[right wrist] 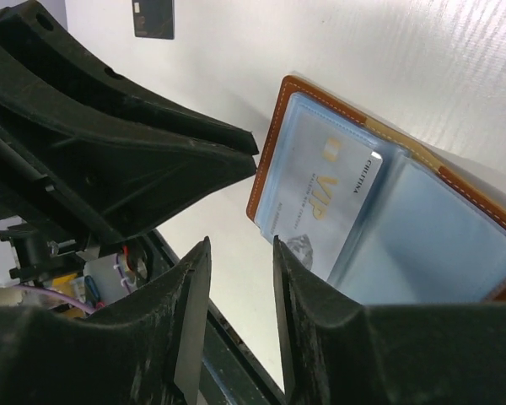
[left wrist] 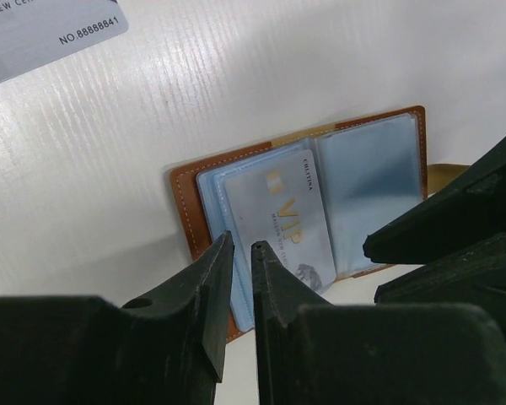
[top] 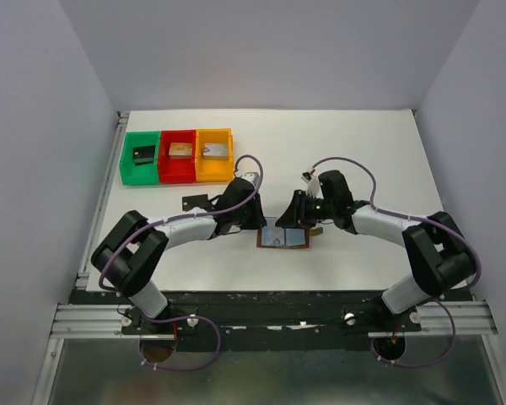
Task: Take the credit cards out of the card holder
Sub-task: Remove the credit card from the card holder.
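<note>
Surface (top: 363, 169): white. Left end effector (left wrist: 241, 243): fingers narrowly apart, nothing between them, over the holder's edge. Right end effector (right wrist: 241, 242): fingers apart, empty. Card holder (top: 284, 236): lying open, centre-front, between both. VIP card (left wrist: 282, 211): inside its sleeve.

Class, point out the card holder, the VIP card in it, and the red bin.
card holder (left wrist: 184, 198), left wrist view, brown leather left border.
VIP card (left wrist: 282, 211), left wrist view, middle of its face.
red bin (top: 177, 175), top external view, near wall.

A lab test cell: white table (top: 354, 152) boxed by plain grey walls (top: 34, 126)
</note>
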